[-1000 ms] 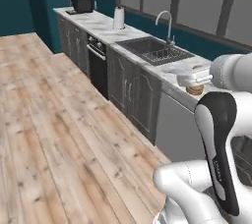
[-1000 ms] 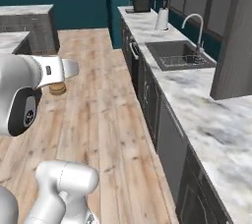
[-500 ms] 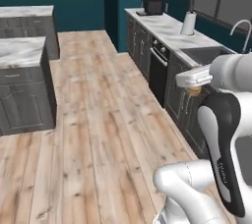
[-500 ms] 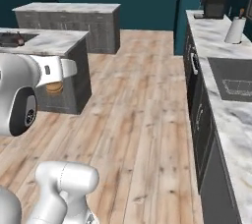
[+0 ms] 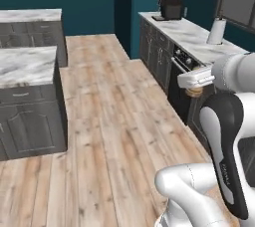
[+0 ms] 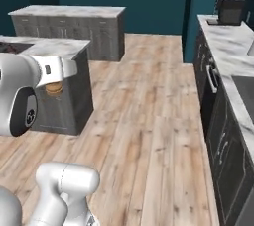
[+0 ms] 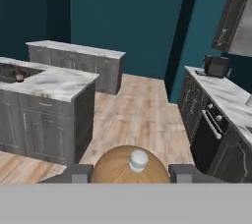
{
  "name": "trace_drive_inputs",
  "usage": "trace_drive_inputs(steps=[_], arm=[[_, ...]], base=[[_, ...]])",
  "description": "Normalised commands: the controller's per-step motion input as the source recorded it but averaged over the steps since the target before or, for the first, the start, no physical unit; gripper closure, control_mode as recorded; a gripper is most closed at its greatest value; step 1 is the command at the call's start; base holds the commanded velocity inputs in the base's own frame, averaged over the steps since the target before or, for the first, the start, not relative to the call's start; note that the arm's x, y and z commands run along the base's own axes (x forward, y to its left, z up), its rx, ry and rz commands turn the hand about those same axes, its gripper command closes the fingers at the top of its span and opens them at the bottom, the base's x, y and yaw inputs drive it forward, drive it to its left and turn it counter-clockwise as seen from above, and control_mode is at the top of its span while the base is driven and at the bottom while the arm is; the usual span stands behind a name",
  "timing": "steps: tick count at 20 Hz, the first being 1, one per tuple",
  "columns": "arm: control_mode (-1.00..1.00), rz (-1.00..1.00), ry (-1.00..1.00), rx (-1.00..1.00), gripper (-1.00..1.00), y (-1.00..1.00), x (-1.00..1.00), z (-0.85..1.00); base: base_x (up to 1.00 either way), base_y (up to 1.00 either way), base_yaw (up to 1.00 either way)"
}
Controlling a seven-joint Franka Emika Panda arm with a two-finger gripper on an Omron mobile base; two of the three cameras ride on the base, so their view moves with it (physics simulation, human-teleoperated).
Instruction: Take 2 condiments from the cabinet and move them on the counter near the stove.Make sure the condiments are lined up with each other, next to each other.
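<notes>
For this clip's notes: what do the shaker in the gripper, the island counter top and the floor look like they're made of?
The shaker looks like tan wood with a matte finish and faint grain, and has a pale knob on top, possibly plastic. The counter looks like polished marble, white-grey with darker veins. The floor looks like light wood planks: visible seams and grain.

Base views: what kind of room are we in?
A kitchen, apparently: marble counter over grey cabinets, a built-in oven, a paper towel roll, and an island.
</notes>
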Motion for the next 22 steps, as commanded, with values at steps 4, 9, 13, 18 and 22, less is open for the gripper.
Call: trace_drive_inputs(steps=[4,9,13,18,22], arm=[[1.00,0.00,0.00,0.00,1.00,0.00,0.00,0.00],[1.00,0.00,0.00,0.00,1.00,0.00,0.00,0.00],[1.00,0.00,0.00,0.00,1.00,0.00,0.00,0.00],[1.00,0.00,0.00,0.00,1.00,0.00,0.00,0.00],[1.00,0.00,0.00,0.00,1.00,0.00,0.00,0.00]], base=[[1.00,0.73,0.10],[1.00,0.92,0.20],[0.99,1.00,0.26],[0.61,1.00,0.24],[0.07,1.00,0.12]])
